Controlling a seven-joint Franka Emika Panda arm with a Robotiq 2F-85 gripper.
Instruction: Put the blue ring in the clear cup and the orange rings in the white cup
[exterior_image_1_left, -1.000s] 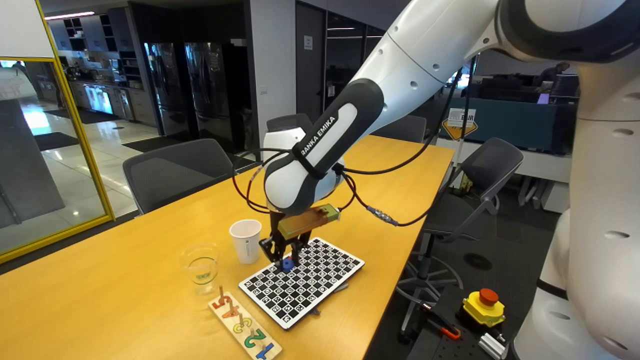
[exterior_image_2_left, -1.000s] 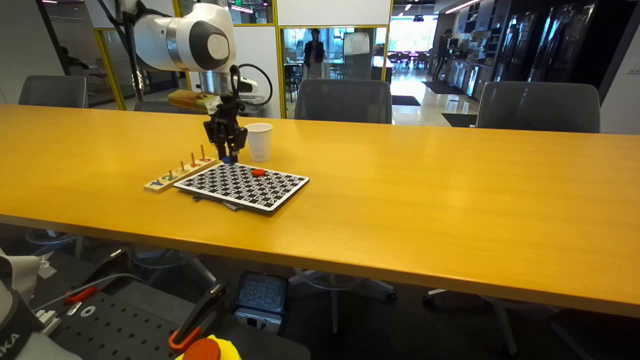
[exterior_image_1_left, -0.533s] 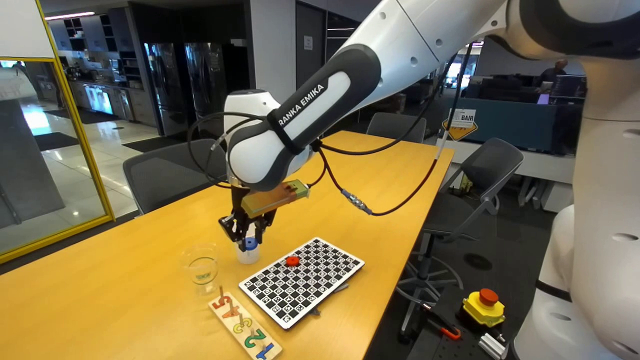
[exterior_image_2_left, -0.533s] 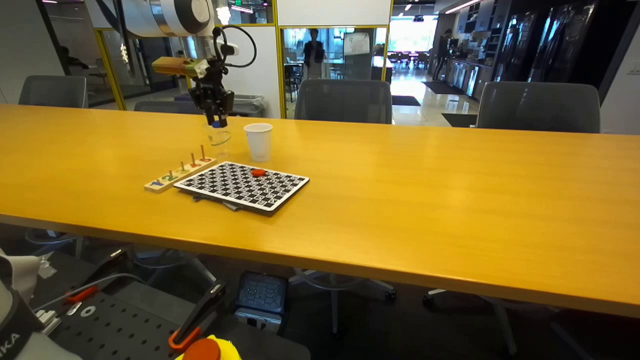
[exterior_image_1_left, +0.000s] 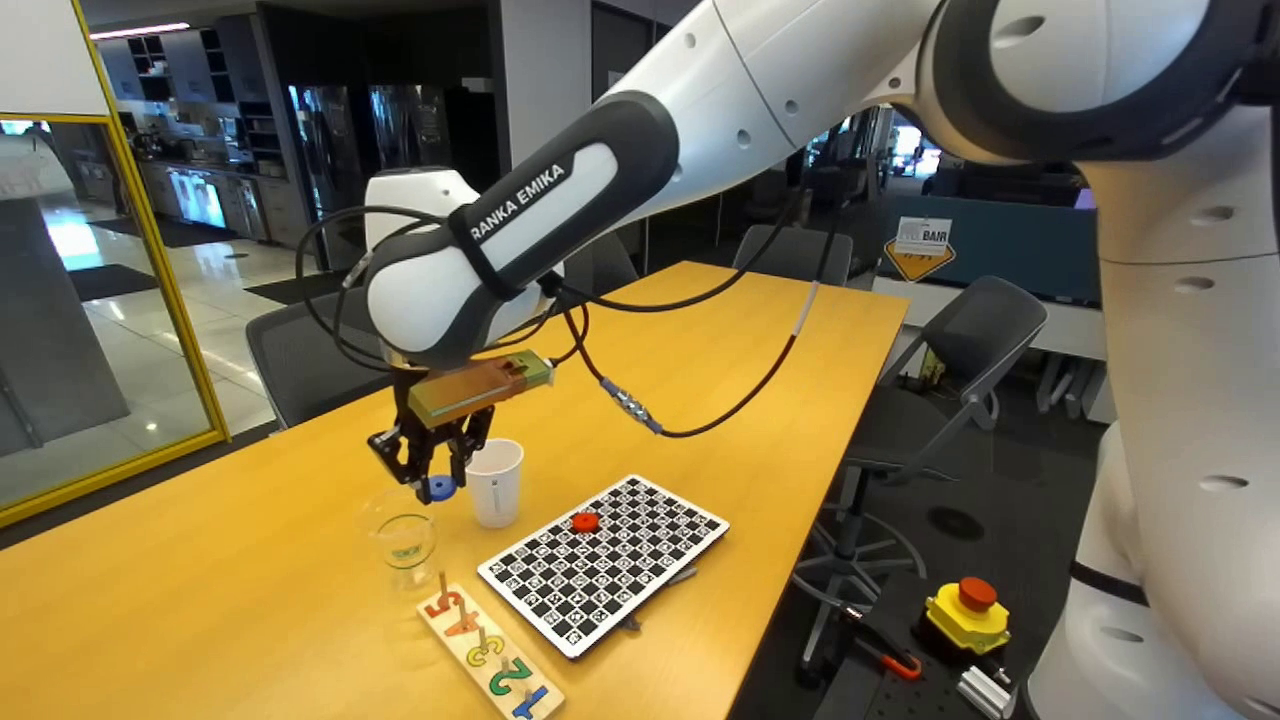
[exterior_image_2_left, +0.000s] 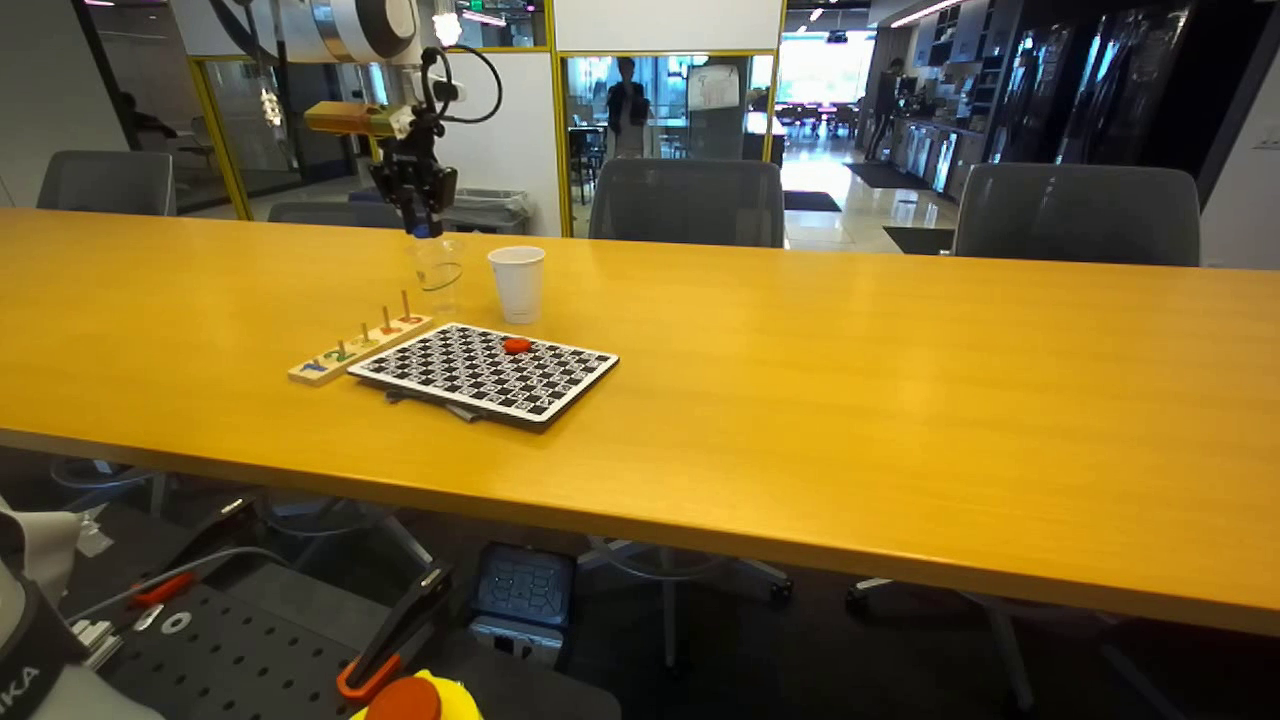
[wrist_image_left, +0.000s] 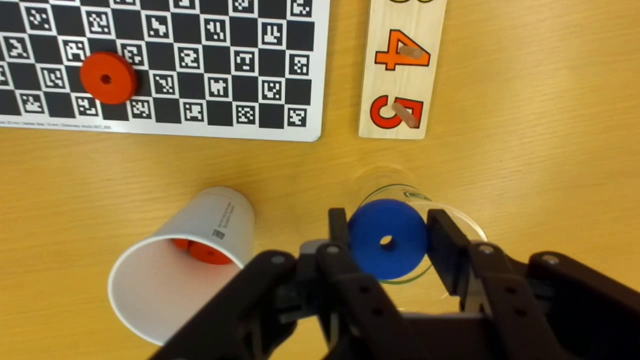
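"Yellow bench (exterior_image_2_left: 900, 400) first, biggest thing, running across both exterior views. Next?"

"White-and-black arm (exterior_image_1_left: 640, 150), stretched out over it. After that, the checkerboard (exterior_image_1_left: 620, 560), lying on the bench."

"Then the number board (exterior_image_1_left: 490, 652)?"

"Yep. Pale wood, pegs (wrist_image_left: 410, 51) standing on it, just beside the checkerboard, small gap between."

"End effector (wrist_image_left: 386, 225) state, go."

"Black, clamped: fingers (wrist_image_left: 450, 250) pressed on both sides of the blue ring (wrist_image_left: 370, 240)."

"Cups?"

"White cup (exterior_image_1_left: 498, 492) upright on the bench, near the checkerboard's edge. Clear cup (exterior_image_1_left: 405, 550) upright too, near the number board's 5 end. The two stand close by each other, apart."

"Rings, quick."

"Orange rings (wrist_image_left: 207, 254): two show inside the white cup, wrist view. Another orange ring (wrist_image_left: 108, 89) lies flat on the checkerboard, near the edge facing that cup."

"And the blue one's location?"

"Up off the bench, gripped, close to the clear cup's rim. From the wrist it shows in front of that cup, hole visible."

"Over the opening?"

"Can't tell if it's directly above or just beside."
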